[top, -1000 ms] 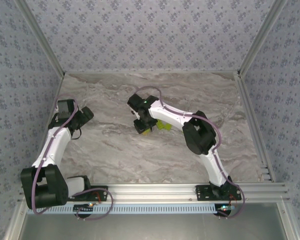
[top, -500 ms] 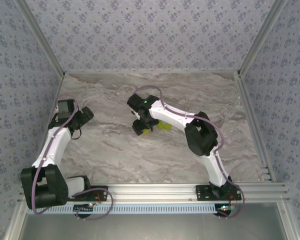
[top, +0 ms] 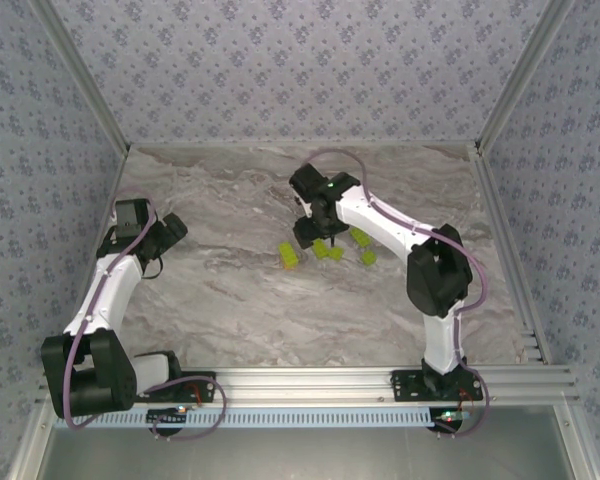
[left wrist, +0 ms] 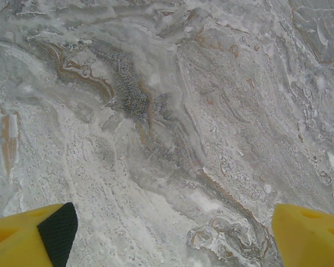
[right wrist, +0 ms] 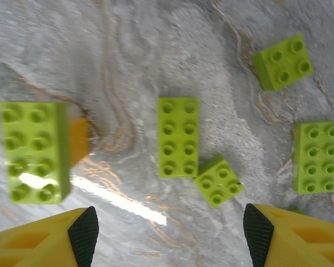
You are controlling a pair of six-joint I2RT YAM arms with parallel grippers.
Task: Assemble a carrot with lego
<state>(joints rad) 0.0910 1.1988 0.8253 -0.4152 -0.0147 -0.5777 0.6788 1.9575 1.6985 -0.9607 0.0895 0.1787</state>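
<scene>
**Right tool** [right wrist: 170,236]: fingers spread, empty, poised above the counter [right wrist: 128,50]. The started carrot [right wrist: 36,150], a lime-green brick on an orange one, lies ahead of one finger. A long lime-green brick [right wrist: 178,136] lies straight ahead between the fingers. Advised: descend squarely and pinch its long sides, clear of the small brick [right wrist: 218,181] at its corner. **Left tool** [left wrist: 172,233]: spread, idle.

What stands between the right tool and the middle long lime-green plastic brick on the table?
Nothing visible blocks it. The open right tool hangs near the long lime-green plastic brick; a small square lime-green brick appears to touch its corner.
</scene>
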